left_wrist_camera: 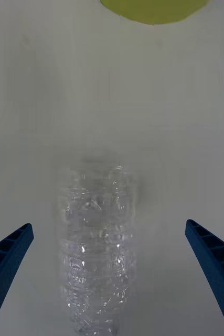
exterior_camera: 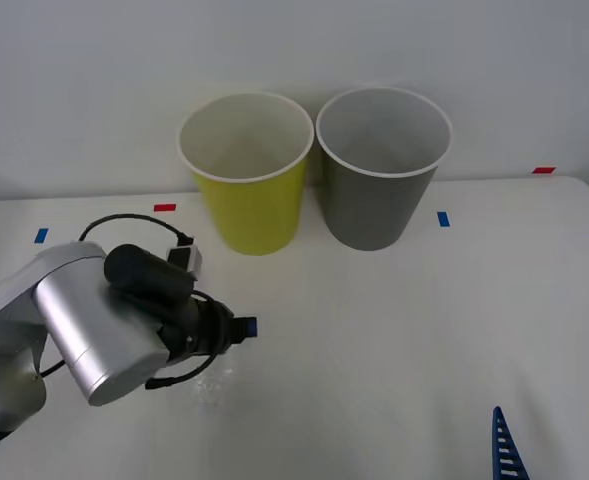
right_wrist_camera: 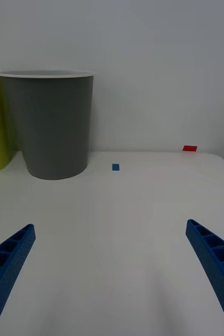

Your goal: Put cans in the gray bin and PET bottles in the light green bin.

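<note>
- Step in hand: left pincer (left_wrist_camera: 112, 294) coming down wide open above the one PET bottle (left_wrist_camera: 98, 247), fingers (left_wrist_camera: 7, 262) well apart from it, on the bench (exterior_camera: 394, 330) before the light green bin (exterior_camera: 249, 185).
- Next: closing on bottle, lifting, carrying over green rim.
- Right pincer (right_wrist_camera: 112, 273) parked wide, empty, facing the gray bin (right_wrist_camera: 51, 126).
- Count: one bottle, two bins.

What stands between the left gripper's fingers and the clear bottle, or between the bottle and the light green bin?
Nothing visible does. The left gripper is open, its fingers still above the PET bottle. Only bare table lies between the bottle and the light green bin. The gray bin stands beside it, off that path.
</note>
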Robot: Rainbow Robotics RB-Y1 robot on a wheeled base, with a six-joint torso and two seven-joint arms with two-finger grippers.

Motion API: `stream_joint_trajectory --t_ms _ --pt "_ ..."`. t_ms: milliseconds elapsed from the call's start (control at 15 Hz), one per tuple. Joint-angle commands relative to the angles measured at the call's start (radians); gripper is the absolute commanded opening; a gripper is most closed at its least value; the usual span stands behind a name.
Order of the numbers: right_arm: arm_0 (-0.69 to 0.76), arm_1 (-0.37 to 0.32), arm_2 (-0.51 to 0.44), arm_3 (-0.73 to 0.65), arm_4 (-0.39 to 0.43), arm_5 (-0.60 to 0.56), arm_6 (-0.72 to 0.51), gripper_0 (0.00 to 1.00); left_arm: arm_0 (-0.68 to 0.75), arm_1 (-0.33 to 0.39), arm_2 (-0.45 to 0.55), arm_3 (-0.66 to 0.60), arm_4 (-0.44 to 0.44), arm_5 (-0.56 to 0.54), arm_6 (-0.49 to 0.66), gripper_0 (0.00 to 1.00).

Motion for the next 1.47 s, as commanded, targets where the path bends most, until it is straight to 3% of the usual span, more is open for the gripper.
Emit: stream_joint_trajectory --t_ms 67,400,1467 --pt "0.000 0.000 0.000 0.000 0.000 0.000 0.000 1.00 -0.041 0.002 -0.025 0.064 0.005 0.007 0.004 1.00" --pt "0.000 0.000 0.000 0.000 0.000 0.000 0.000 1.00 -0.059 -0.009 -0.025 0.075 0.023 0.085 0.007 1.00" --pt "0.000 0.000 0.000 0.000 0.000 0.000 0.000 1.00 -0.108 -0.101 -0.027 0.240 0.060 0.087 -0.041 1.00"
